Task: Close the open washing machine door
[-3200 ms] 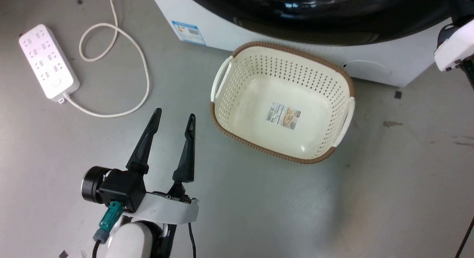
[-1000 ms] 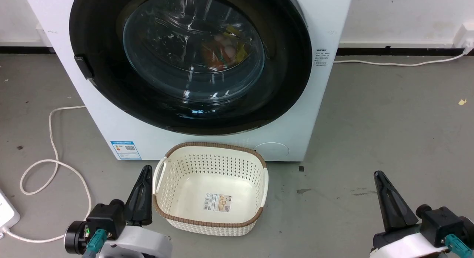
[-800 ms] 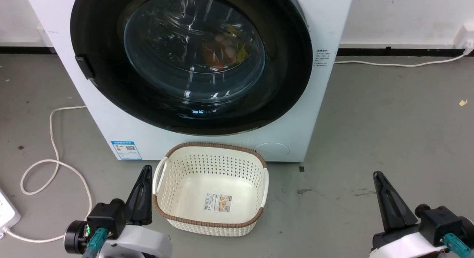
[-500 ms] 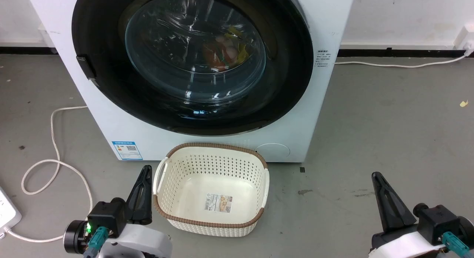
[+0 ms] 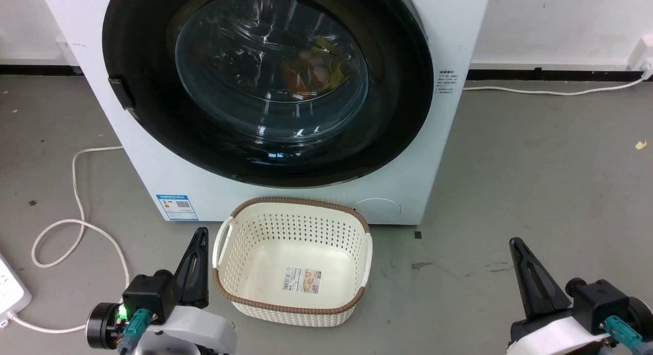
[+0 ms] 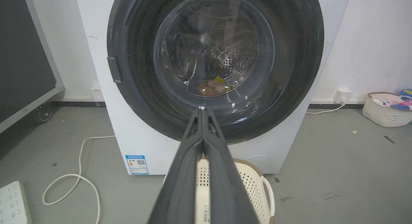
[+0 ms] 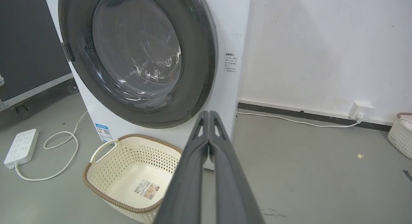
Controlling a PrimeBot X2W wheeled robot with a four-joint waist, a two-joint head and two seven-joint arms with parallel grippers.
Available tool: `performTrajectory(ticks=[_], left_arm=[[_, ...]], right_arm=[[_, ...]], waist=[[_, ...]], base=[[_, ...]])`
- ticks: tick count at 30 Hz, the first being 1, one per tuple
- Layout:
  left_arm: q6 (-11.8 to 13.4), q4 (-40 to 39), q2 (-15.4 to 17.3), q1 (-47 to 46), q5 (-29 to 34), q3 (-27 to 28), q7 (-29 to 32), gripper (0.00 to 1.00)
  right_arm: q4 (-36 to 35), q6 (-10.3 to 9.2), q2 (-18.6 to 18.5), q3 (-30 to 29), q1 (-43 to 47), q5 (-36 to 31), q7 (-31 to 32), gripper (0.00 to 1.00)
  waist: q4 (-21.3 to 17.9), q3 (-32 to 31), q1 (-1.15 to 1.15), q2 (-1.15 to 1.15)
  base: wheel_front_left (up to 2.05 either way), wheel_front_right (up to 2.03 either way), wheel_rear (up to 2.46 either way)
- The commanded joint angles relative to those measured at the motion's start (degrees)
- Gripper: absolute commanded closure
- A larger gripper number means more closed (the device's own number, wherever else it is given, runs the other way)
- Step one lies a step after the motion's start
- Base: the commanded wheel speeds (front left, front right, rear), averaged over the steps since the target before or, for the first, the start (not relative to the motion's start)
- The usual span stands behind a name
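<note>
Since ~3 s ago the head camera tilted up off the laundry basket (image 5: 291,206) and the left gripper (image 6: 202,111) went from spread to pinched empty, right gripper (image 7: 209,114) still shut, both parked low; washing machine door (image 5: 270,74) sits flush on the washing machine (image 5: 153,166) front, so the task looks done.

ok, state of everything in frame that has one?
washing machine door: shut, flush with the machine.
washing machine: loaded, coloured items inside.
left gripper: shut, empty.
right gripper: shut, empty.
basket: upright, empty.
power strip: nothing plugged in.
</note>
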Motion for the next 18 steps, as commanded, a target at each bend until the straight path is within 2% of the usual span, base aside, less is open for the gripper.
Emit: performTrajectory(ticks=[1,18], left_arm=[[0.35,-0.43,-0.03,0.81,0.63,0.19,0.44,1.0],[1.23,-1.28,-0.11,1.12,1.74,0.33,2.55,1.0]], right_arm=[[-0.44,-0.02,0.1,0.11,-0.38,-0.43,0.36,1.0],[-0.74,-0.02,0.14,0.45,-0.56,-0.65,2.48,1.0]], waist=[[0.03,-0.02,0.0,0.0],[0.36,-0.28,0.0,0.0]], base=[[0.0,0.0,0.0],[0.0,0.0,0.0]])
